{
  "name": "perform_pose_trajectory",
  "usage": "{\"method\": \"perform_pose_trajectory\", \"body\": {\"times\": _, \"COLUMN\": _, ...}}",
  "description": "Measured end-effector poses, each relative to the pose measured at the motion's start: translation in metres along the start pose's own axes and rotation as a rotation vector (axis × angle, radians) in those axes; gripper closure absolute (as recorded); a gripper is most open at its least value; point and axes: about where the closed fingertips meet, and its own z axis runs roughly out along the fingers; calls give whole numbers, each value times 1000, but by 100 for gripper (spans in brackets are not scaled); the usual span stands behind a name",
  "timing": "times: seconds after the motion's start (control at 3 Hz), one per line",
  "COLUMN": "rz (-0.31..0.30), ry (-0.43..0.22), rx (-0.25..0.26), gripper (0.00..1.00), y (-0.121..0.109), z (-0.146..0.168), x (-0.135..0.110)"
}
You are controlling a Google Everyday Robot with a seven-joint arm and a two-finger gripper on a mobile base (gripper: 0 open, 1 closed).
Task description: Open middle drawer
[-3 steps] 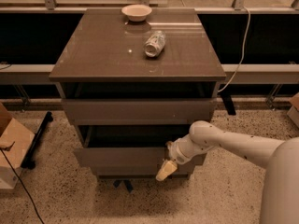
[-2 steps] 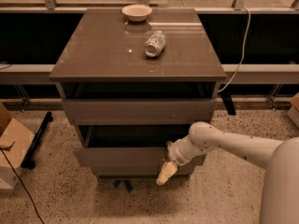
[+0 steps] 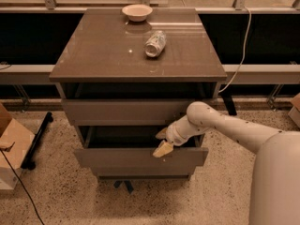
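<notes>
The middle drawer (image 3: 126, 157) is the second taupe-grey front of the cabinet. It stands pulled out a little, with a dark gap showing behind its top edge. My gripper (image 3: 161, 142) is at the right part of that top edge, at the end of my white arm (image 3: 220, 125), which comes in from the right. Its pale fingers are apart: one fingertip (image 3: 162, 150) lies over the front's top edge and the other (image 3: 161, 134) over the gap. It holds nothing.
The upper drawer front (image 3: 126, 111) is above and the lowest front (image 3: 140, 174) below. On the cabinet top (image 3: 93, 55) lie a tipped can (image 3: 155, 43) and a bowl (image 3: 137, 11). A cardboard box (image 3: 11, 149) is at the left, and a white cable (image 3: 241, 46) at the right.
My gripper has risen from lower on the middle drawer's front to its top edge. The drawer stays pulled out about as far as before.
</notes>
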Motion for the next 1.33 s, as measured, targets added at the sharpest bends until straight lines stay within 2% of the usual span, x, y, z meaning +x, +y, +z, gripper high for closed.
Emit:
{"method": "perform_pose_trajectory", "body": {"times": 0.33, "rz": -28, "ry": -4, "rx": -6, "gripper": 20, "y": -15, "z": -2, "x": -10}}
{"method": "perform_pose_trajectory", "body": {"times": 0.67, "rz": -26, "ry": -3, "rx": -8, "gripper": 0, "y": -6, "z": -1, "x": -8}}
{"method": "perform_pose_trajectory", "body": {"times": 1.33, "rz": -26, "ry": -3, "rx": -8, "gripper": 0, "y": -2, "z": -1, "x": -8}}
